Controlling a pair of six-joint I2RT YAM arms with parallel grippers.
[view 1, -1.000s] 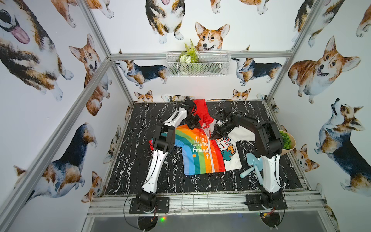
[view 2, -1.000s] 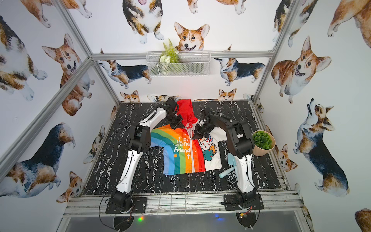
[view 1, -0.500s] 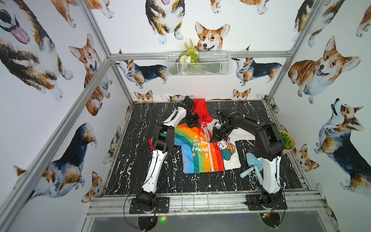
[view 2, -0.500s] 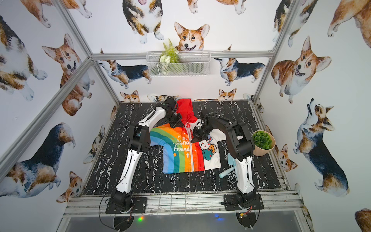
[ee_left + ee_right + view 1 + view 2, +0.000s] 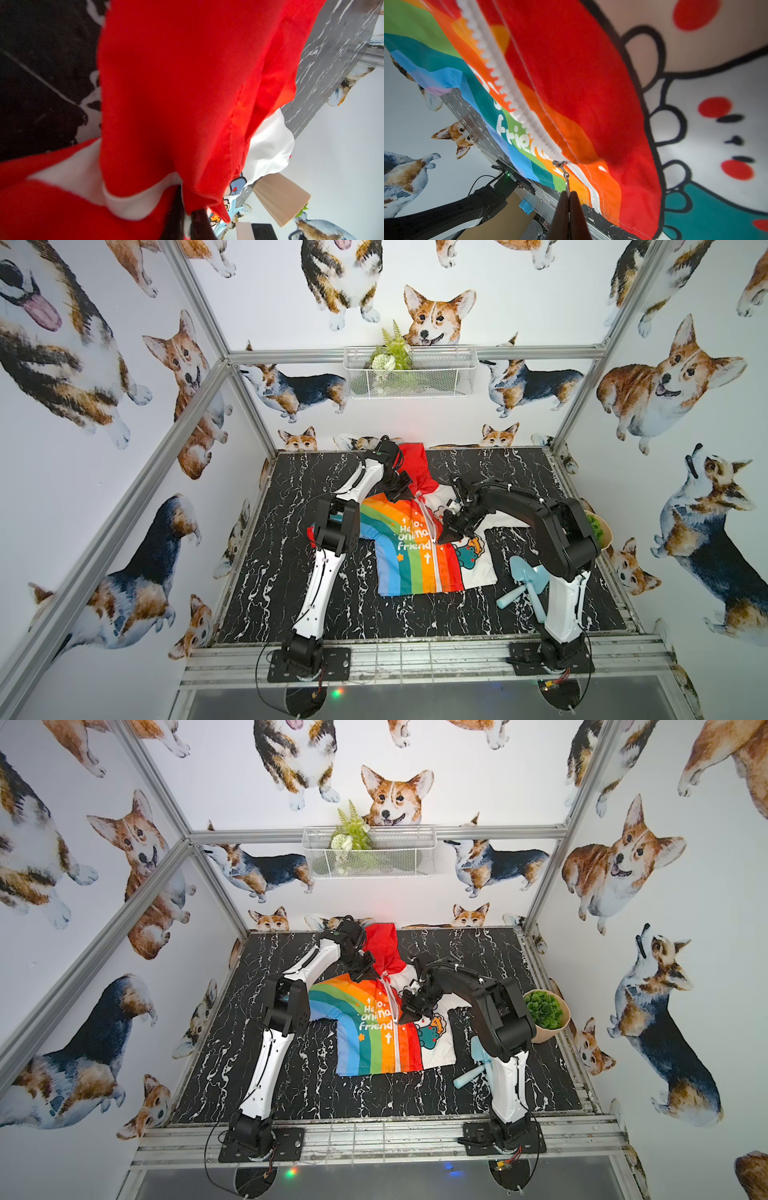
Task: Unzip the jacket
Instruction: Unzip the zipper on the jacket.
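Observation:
The jacket lies flat on the black marble table, red hood toward the back wall. Its rainbow half is left of the white zipper. My left gripper is shut on the white edge at the collar, below the red hood. My right gripper is shut on the metal zipper pull. The slider sits beside the word "friend". Behind the slider the zipper teeth stand apart.
A light blue trowel lies on the table by the right arm's base. A potted green plant stands at the right edge. A wire basket with greenery hangs on the back wall.
My right gripper has moved toward the table's front along the zipper, taking the pull and slider with it. The left gripper has stayed at the collar.

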